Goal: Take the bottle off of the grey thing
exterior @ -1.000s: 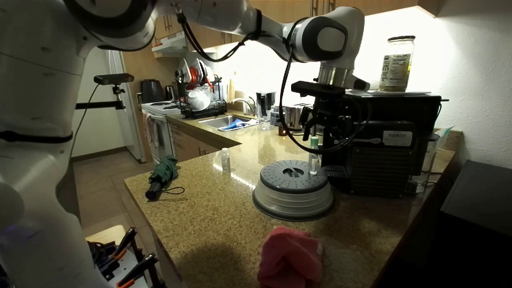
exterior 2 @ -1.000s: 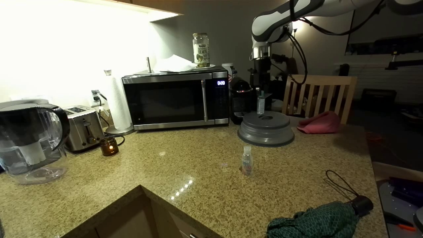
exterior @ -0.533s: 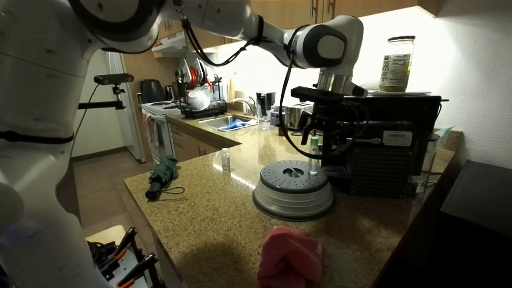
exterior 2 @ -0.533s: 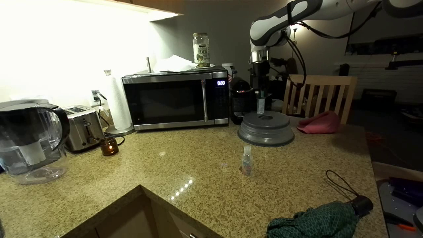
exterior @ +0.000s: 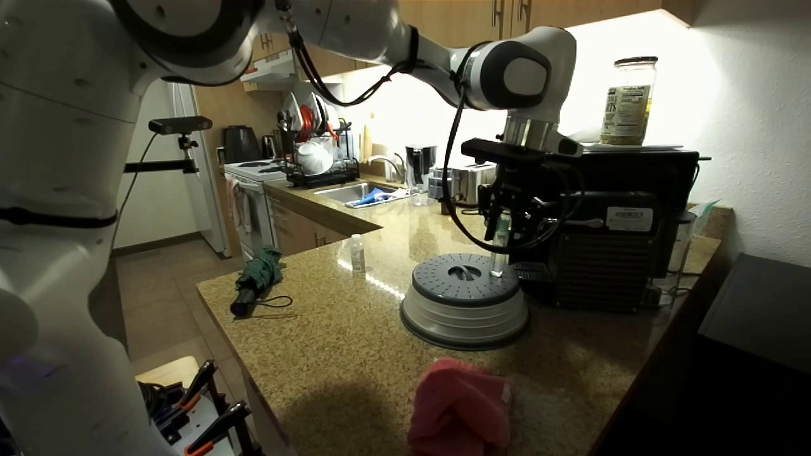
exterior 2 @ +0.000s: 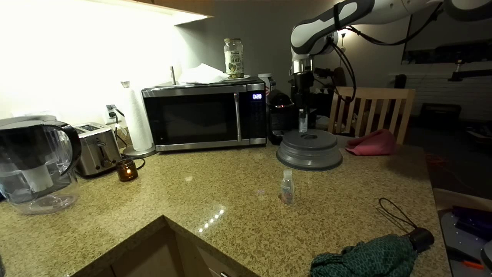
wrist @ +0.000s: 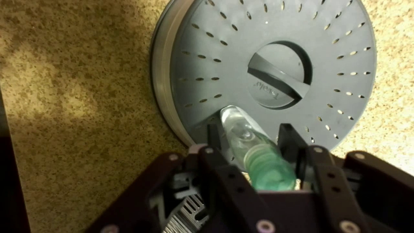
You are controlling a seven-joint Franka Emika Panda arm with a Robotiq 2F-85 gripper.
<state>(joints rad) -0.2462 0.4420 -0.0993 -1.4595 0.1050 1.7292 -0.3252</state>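
The bottle (wrist: 239,132), clear with a green cap, stands near the rim on top of the grey thing (wrist: 200,32), a round ribbed dome with a slotted lid. Its base rests on the dome, and it leans slightly in an exterior view (exterior: 498,263). My gripper (wrist: 249,129) is lowered around its upper part, one finger on each side. In the wrist view the right finger (wrist: 288,139) lies close against the bottle, while a gap shows beside the left finger (wrist: 212,136). The jaws are partly closed, not clamped from both sides. Both exterior views show the grey thing (exterior 2: 309,156).
Another small clear bottle (exterior 2: 287,188) stands on the counter. A black boxy appliance (exterior: 602,253) is close behind the gripper. A pink cloth (exterior: 459,405) and a folded green umbrella (exterior: 258,278) lie on the counter. A microwave (exterior 2: 200,119) stands at the back.
The arm has come down over the bottle. In the last half second the fingers have drawn closer together, and the bottle's cap end has tipped slightly aside.
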